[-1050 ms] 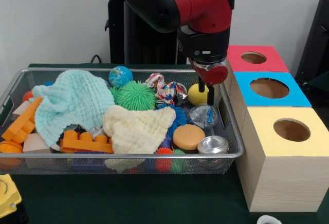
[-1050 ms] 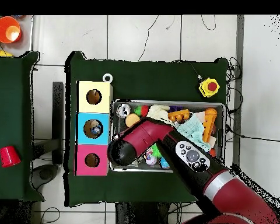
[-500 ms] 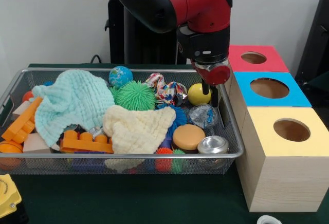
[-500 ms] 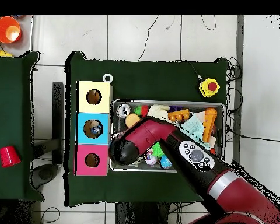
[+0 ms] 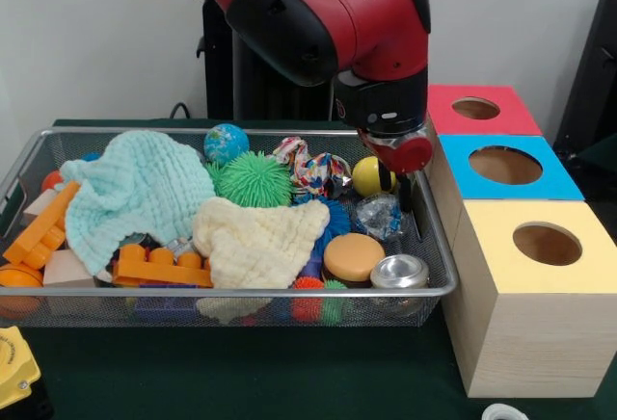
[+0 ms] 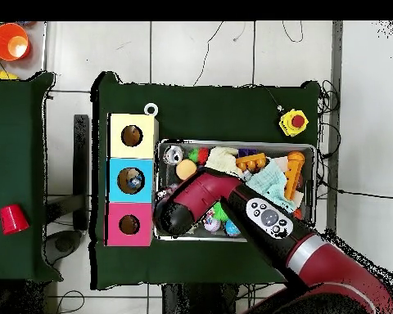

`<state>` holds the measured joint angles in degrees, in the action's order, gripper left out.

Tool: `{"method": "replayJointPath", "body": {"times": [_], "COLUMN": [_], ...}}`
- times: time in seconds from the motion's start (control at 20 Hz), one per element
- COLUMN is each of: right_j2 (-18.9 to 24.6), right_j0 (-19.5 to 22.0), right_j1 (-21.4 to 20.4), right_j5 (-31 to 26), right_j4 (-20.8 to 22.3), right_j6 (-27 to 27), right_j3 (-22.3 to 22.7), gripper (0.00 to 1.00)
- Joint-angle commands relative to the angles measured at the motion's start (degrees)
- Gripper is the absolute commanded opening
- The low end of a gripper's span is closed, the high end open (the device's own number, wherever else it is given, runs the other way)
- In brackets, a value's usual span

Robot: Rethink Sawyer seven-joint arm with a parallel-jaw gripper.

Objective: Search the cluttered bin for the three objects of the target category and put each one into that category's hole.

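A wire bin (image 5: 241,293) holds mixed clutter: a yellow ball (image 5: 366,175), a blue globe ball (image 5: 226,142), a green spiky ball (image 5: 253,179) and a blue spiky ball (image 5: 337,218). My gripper (image 5: 395,189) hangs low at the bin's right end. It is just right of the yellow ball and above a crumpled clear wrapper (image 5: 378,216). Nothing visibly hangs from it. In the overhead view the red arm (image 6: 201,196) covers the gripper and that end of the bin (image 6: 257,145). Red (image 5: 479,110), blue (image 5: 508,167) and yellow (image 5: 546,245) boxes, each with a round hole, stand beside the bin.
A mint cloth (image 5: 135,189) and a cream cloth (image 5: 255,242) cover part of the clutter. Orange bricks (image 5: 159,268), an orange disc (image 5: 353,256), a metal tin (image 5: 399,272) and a patterned fabric knot (image 5: 313,170) lie around them. A yellow button box (image 6: 293,122) sits in front of the bin.
The gripper has shifted a little to the right, toward the bin's wall by the boxes, and dropped slightly. The yellow ball and the other clutter stay where they were.
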<state>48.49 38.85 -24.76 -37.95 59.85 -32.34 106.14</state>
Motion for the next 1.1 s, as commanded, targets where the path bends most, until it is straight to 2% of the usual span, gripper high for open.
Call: {"method": "replayJointPath", "body": {"times": [0.05,0.4,0.75,1.1], "right_j2": [-1.2,-2.4,-3.5,-7.3], "right_j0": [1.3,1.0,0.6,-1.0], "right_j1": [1.9,3.0,4.0,4.6], "right_j5": [4.1,6.0,5.0,-1.4], "right_j4": [7.3,10.4,12.6,14.0], "right_j6": [11.4,11.0,12.1,14.9], "right_j3": [-4.1,-7.1,-10.8,-14.9], "gripper": [1.00,1.00,1.00,1.00]}}
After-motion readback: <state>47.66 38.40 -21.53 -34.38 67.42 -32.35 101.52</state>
